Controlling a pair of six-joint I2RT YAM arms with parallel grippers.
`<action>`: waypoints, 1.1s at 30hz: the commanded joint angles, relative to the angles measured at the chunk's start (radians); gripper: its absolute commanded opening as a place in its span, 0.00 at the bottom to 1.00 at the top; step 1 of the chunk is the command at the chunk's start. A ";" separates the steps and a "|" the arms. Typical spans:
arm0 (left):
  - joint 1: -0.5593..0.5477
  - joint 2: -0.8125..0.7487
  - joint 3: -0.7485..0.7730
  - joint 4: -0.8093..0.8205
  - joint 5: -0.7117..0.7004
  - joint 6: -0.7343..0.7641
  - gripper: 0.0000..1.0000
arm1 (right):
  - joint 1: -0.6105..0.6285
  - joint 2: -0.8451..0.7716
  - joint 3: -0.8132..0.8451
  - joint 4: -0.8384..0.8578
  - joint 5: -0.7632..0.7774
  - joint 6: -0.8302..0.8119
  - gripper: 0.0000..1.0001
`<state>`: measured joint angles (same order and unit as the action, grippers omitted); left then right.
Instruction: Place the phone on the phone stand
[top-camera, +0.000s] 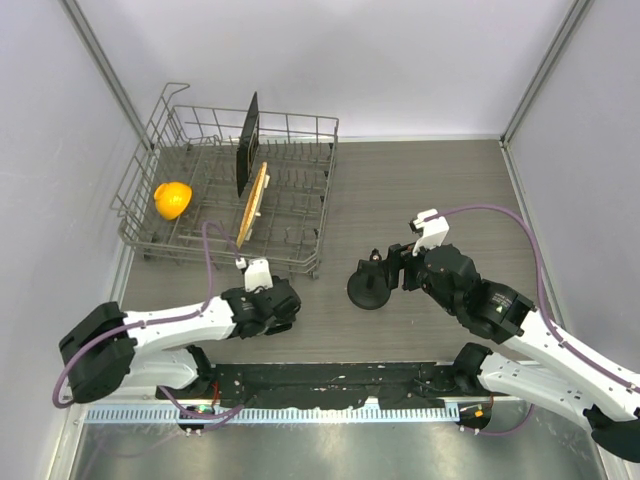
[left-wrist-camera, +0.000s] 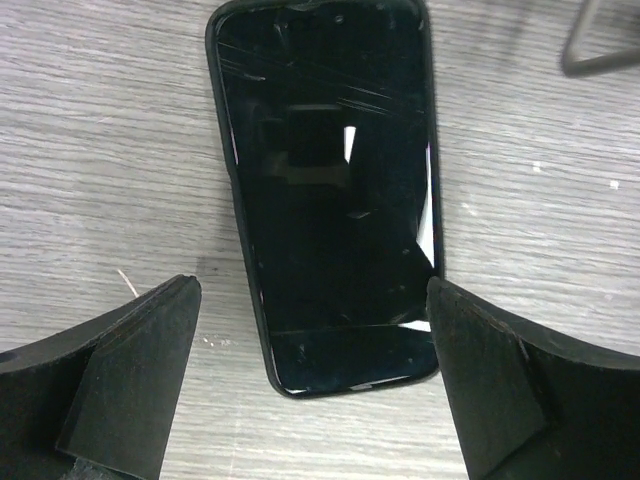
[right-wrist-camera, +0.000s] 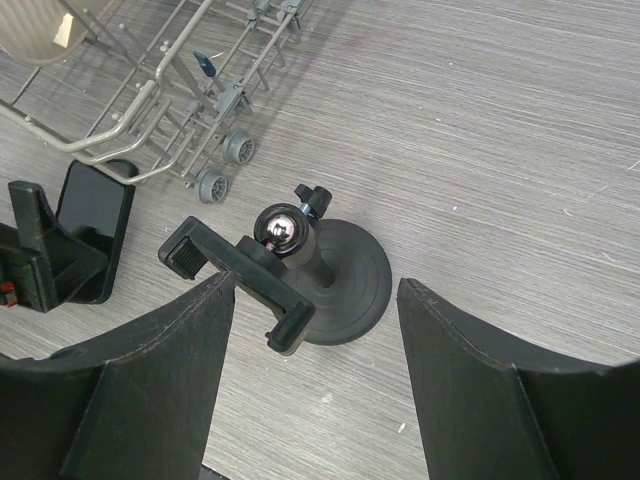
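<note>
- A thin, glossy black phone (left-wrist-camera: 330, 200) with rounded corners lies flat, screen up, on the grey wood-grain table (left-wrist-camera: 90, 150), just in front of a grey wire dish rack (top-camera: 230, 190).
- The left gripper (left-wrist-camera: 312, 295) hangs over the phone's near end with its black fingers apart, one beside each long side. One finger looks almost at the phone's edge, and the other stands clear of it.
- The small black phone stand (right-wrist-camera: 345, 280) has a round disc base, a ball joint and a clamp bracket. It sits on the table to the phone's right, apart from it.
- The right gripper (right-wrist-camera: 315, 285) hovers above the stand, fingers apart, holding nothing.
- Handling, as a judgement: the phone is probably stiff, light and slippery, and it lies flush with the table. Fine lines on the glass suggest scratches or cracks, so grip the long side edges gently, not the screen.
- Hard to see: in the overhead view the left gripper covers the phone. In the wrist view the phone's far end runs to the frame's edge. Whether the fingers touch the table cannot be told.
</note>
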<state>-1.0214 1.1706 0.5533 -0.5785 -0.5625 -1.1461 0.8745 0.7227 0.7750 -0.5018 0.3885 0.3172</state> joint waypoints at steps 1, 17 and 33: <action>-0.017 0.120 0.033 -0.003 -0.068 -0.076 1.00 | -0.002 0.000 0.006 0.043 -0.013 0.010 0.72; -0.112 0.258 0.073 -0.101 -0.071 -0.251 0.87 | 0.000 -0.019 0.006 0.031 -0.010 0.017 0.72; -0.221 0.031 -0.050 -0.176 0.104 -0.342 0.40 | 0.000 -0.020 -0.019 0.055 -0.017 0.017 0.72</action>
<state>-1.1885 1.2171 0.5407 -0.6376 -0.6193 -1.4090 0.8745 0.7090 0.7639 -0.5014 0.3763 0.3218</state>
